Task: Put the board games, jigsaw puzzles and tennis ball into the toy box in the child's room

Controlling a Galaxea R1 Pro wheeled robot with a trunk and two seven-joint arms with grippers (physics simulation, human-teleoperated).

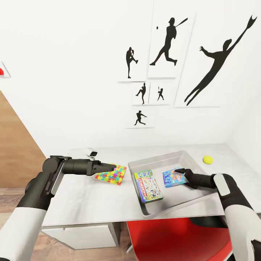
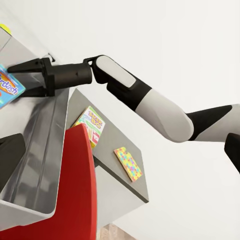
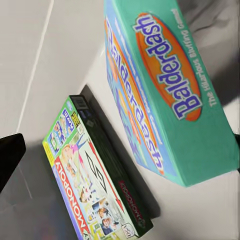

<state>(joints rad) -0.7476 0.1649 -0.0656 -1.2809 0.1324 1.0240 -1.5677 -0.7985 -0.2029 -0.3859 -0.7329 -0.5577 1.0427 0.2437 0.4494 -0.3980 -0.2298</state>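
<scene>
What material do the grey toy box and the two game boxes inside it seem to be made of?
The toy box looks like smooth, slightly glossy plastic or metal: its pale grey walls carry soft reflections. The Monopoly box and Balderdash box look like printed cardboard, with sharp edges and satin colour print.

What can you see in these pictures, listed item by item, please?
board games: two, green-white and blue, inside the toy box
board game: one, yellow-green, grey surface beyond the chair
jigsaw puzzles: two, multicoloured, one on the table at the left gripper, one beside the yellow-green game
tennis ball: one, yellow-green, table's right end
toy box: one, pale grey, on the table
table: one, pale grey
chair: one, red, under the table
posters: several, black silhouettes, wall
left gripper: black, at the jigsaw's edge
right gripper: black, by the blue game
</scene>
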